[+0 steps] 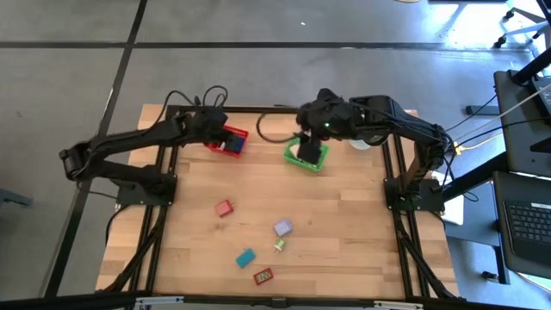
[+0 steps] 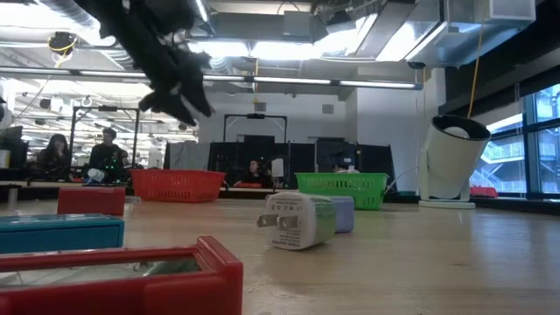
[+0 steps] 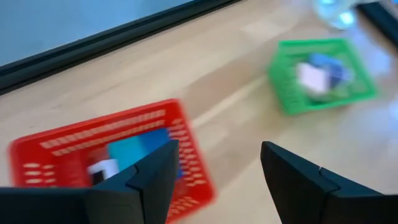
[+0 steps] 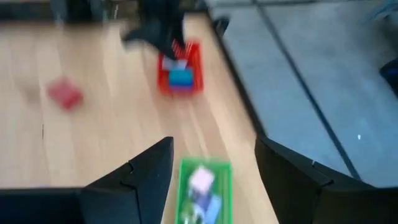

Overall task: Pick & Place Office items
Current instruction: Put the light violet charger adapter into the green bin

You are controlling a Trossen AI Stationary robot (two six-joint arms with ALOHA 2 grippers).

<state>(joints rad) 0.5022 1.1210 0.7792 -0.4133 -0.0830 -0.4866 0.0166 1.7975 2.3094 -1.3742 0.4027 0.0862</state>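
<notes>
Wooden worktop: pale planks carrying five loose office items at the near side and two mesh baskets at the far side.
Nearest piece: red flat block with a pale face, closest to the near edge.
Teal block: just behind and left of the red flat block, apart from it.
White plug adapter: small and two-pronged; the low view shows it lying on its side.
Lavender block: just behind the adapter, very close to it.
Red block: alone, farther back and to the left, well apart from the others.
Red basket: far left; the left wrist view shows a teal piece and something white inside it.
Left gripper: over the red basket, fingers parted and holding nothing.
Green basket: far middle, holding white and bluish pieces.
Right gripper: above the green basket, fingers spread, nothing between them.
White fan-like device: at the far right edge.
Room beyond: people sit at desks.
</notes>
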